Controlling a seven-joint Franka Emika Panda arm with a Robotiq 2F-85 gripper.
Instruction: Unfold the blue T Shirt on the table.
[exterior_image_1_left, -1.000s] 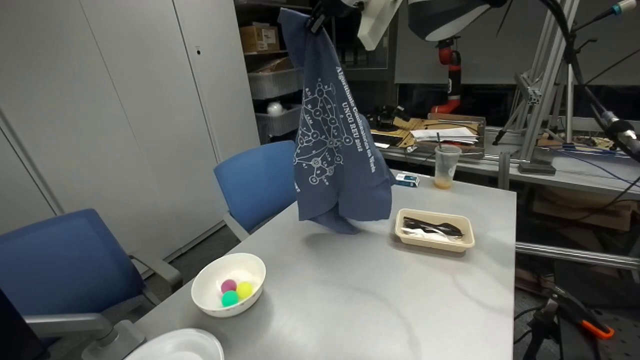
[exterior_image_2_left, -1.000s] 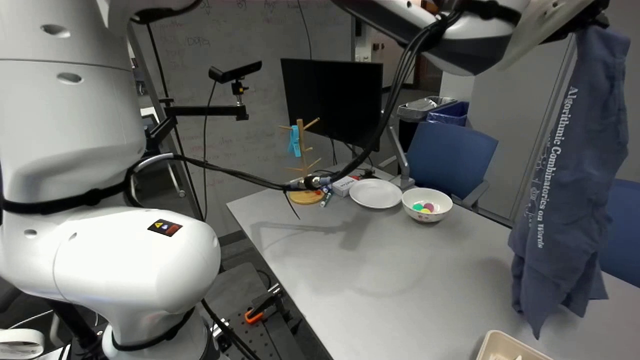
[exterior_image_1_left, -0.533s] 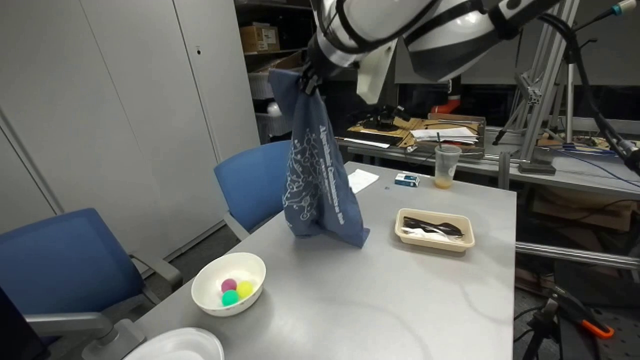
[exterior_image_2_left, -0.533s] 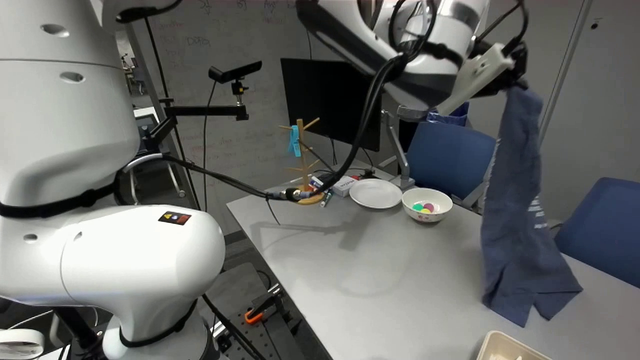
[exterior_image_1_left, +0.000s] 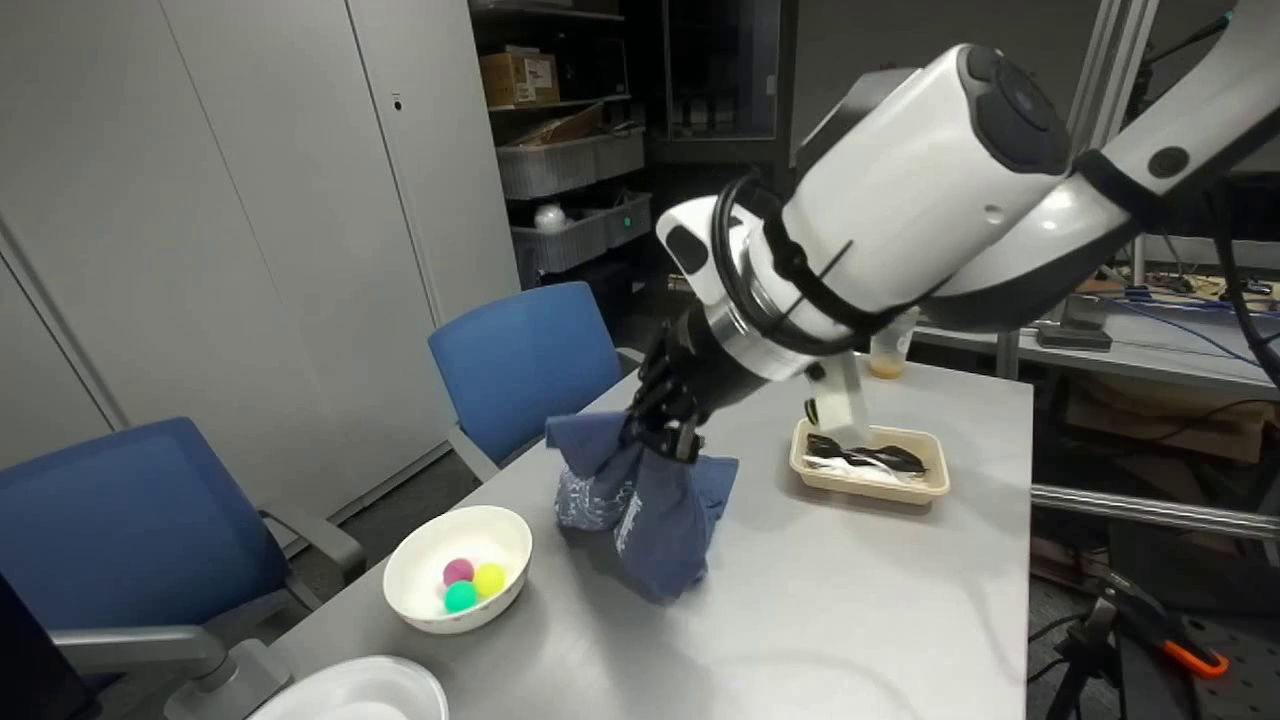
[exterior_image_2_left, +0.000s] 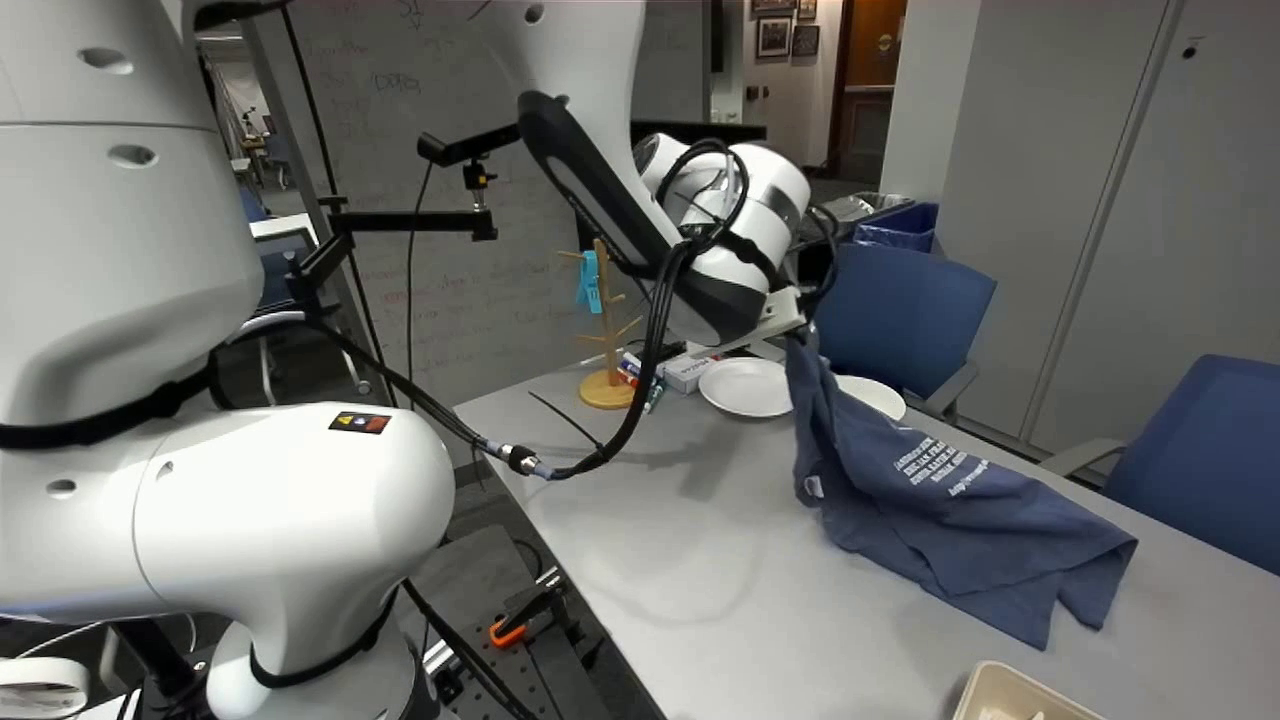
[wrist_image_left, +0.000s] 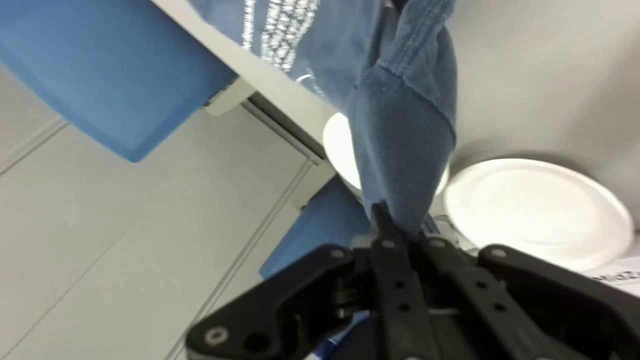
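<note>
Near the end effector (wrist_image_left: 404, 231), clenched on the blue T Shirt (exterior_image_2_left: 920, 500), we see three balls (exterior_image_1_left: 460, 597) in a white bowl (exterior_image_1_left: 495, 535); farther off, black and white items (exterior_image_1_left: 885, 457) in a tray (exterior_image_1_left: 865, 489). The T Shirt's long axis slants down and away over the counter (exterior_image_2_left: 720, 560).

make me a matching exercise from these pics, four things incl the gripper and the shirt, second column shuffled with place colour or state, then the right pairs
Things
1. green ball
2. gripper
3. blue T Shirt
4. oblong tray

Place, colour or state
A. has white lettering, not spread flat
B. cream-coloured, standing on the table
C. lying in the white bowl
D. shut on item 3

Right pairs
1-C
2-D
3-A
4-B
</note>
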